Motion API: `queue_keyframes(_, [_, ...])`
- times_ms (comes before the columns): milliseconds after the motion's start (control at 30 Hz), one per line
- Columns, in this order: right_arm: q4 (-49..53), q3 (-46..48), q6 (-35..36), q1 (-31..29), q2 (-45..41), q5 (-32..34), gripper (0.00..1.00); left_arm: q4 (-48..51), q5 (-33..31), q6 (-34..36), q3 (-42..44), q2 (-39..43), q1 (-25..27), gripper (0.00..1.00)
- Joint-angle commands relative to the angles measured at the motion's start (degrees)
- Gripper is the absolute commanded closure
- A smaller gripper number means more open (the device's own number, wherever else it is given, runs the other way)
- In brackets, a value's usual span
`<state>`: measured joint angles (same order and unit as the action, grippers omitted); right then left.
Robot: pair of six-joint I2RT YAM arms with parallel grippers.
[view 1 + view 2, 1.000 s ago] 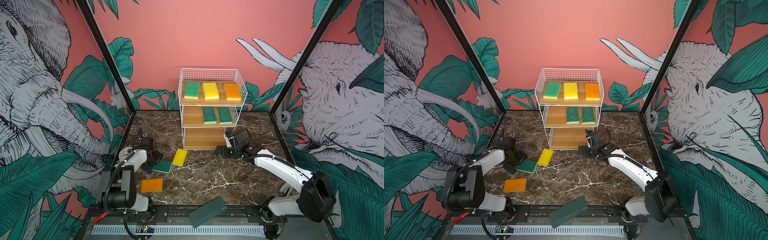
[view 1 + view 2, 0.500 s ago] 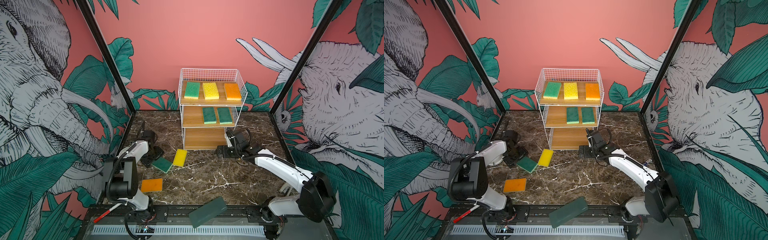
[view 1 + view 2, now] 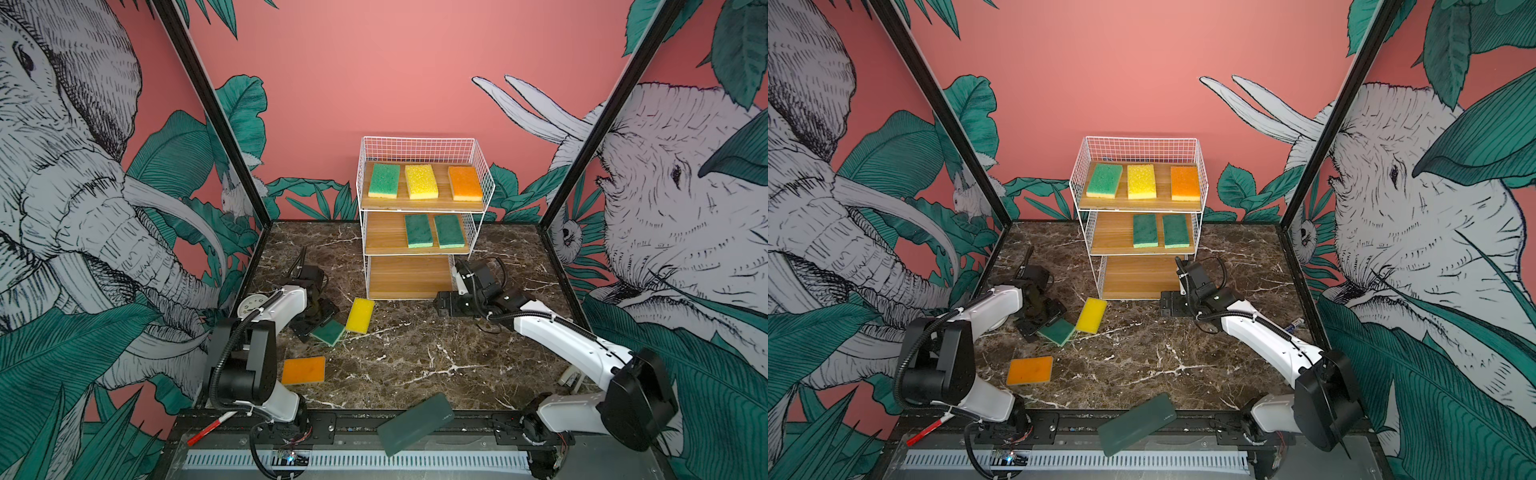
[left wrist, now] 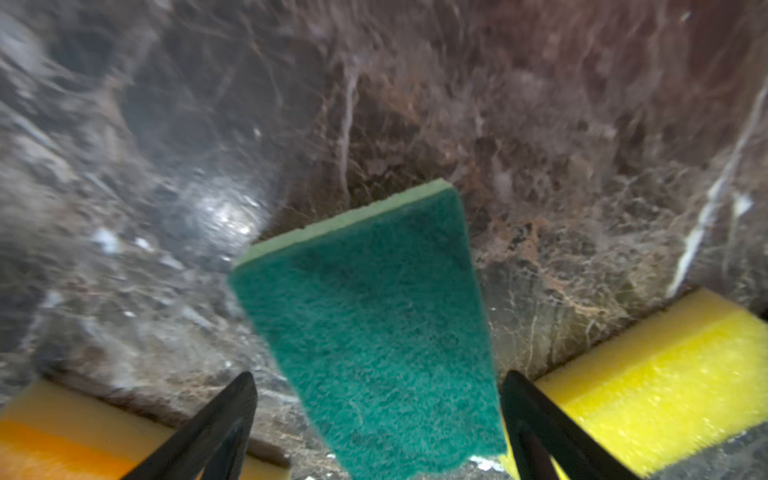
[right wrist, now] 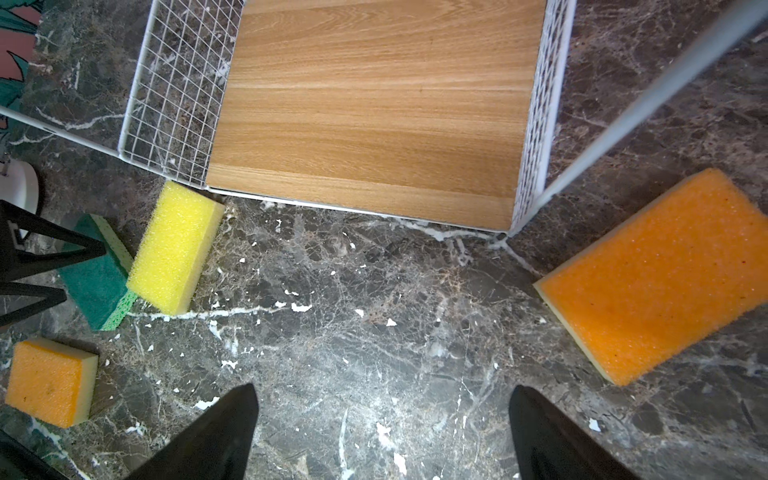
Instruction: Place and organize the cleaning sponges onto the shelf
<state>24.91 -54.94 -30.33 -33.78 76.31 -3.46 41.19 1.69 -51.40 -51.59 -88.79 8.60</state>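
I work inside a box of printed panels. The back wall (image 3: 395, 83) is plain salmon pink, with green leaves painted along its foot. The left wall (image 3: 83, 187) and the right wall (image 3: 673, 216) carry black-and-white elephant drawings among big teal leaves. Two black posts (image 3: 208, 112) slant up where the panels meet. My worktop (image 3: 415, 365) is dark brown marble with white veins, and a soft glare (image 4: 224, 216) lies on it. A slotted grey strip (image 3: 353, 459) runs along the near edge.
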Motion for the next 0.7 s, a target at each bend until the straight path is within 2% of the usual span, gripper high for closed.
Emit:
queue_keyframes(0, [-0.5, 0.8, 0.6, 0.6, -1.2, 0.6, 0.03, -0.8, 0.0, -2.9, 0.7, -1.2, 0.8, 0.07])
queue_keyframes(133, [-0.3, 1.2, 0.7, 1.0, -1.4, 0.6, 0.03, 0.3, -2.2, -0.1, -0.4, -3.4, 0.8, 0.16])
queue_keyframes(267, [-0.3, 1.7, 0.6, 1.6, -1.6, 0.6, 0.03, 4.6, -7.2, 7.1, -5.1, -6.0, 0.7, 0.26])
queue_keyframes(367, [-0.6, 2.0, 0.4, 1.8, -1.6, 0.5, 0.03, 7.1, -12.1, 12.4, -9.6, -8.2, 0.8, 0.29])
queue_keyframes(567, [-1.2, 2.0, -0.1, 2.0, -0.9, 0.1, 0.03, 5.6, -19.8, 28.4, -18.3, -14.4, 0.8, 0.23])
queue_keyframes(667, [-1.0, 1.9, -0.3, 2.0, -0.6, -0.2, 0.03, 2.9, -19.8, 37.6, -21.5, -18.1, 0.8, 0.21])
